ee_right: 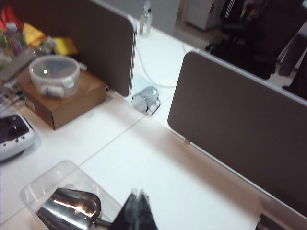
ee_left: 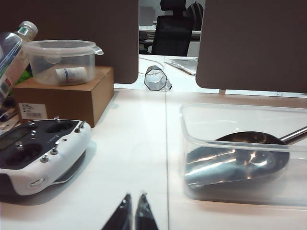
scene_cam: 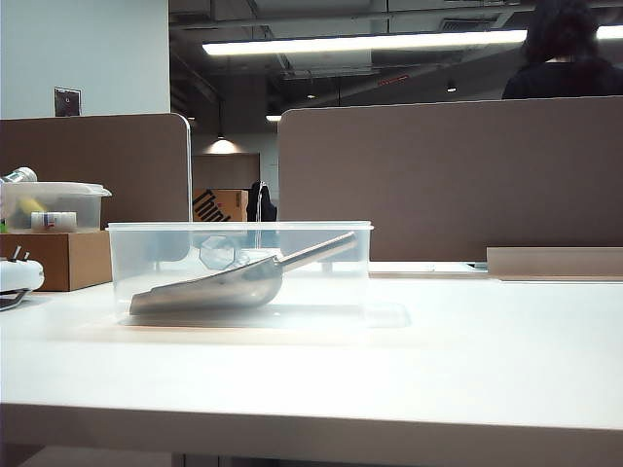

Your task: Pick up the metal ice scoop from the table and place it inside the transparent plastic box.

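The metal ice scoop (scene_cam: 219, 287) lies inside the transparent plastic box (scene_cam: 238, 228) on the white table (scene_cam: 438, 341), its handle leaning up against the box's rim. In the left wrist view the scoop (ee_left: 240, 163) rests in the box (ee_left: 240, 108), off to the side of my left gripper (ee_left: 134, 196), which is shut and empty above the bare tabletop. In the right wrist view my right gripper (ee_right: 138, 192) is shut on nothing, raised above the table just beside the scoop (ee_right: 72, 208) and the box (ee_right: 45, 184). Neither gripper shows in the exterior view.
A cardboard box (scene_cam: 68, 258) carrying a small lidded container (scene_cam: 54, 204) stands at the left. A white remote controller (ee_left: 41, 153) lies in front of it. Brown partitions (scene_cam: 458, 180) run along the table's back, with a hexagonal glass (ee_left: 156, 79) in the gap between them.
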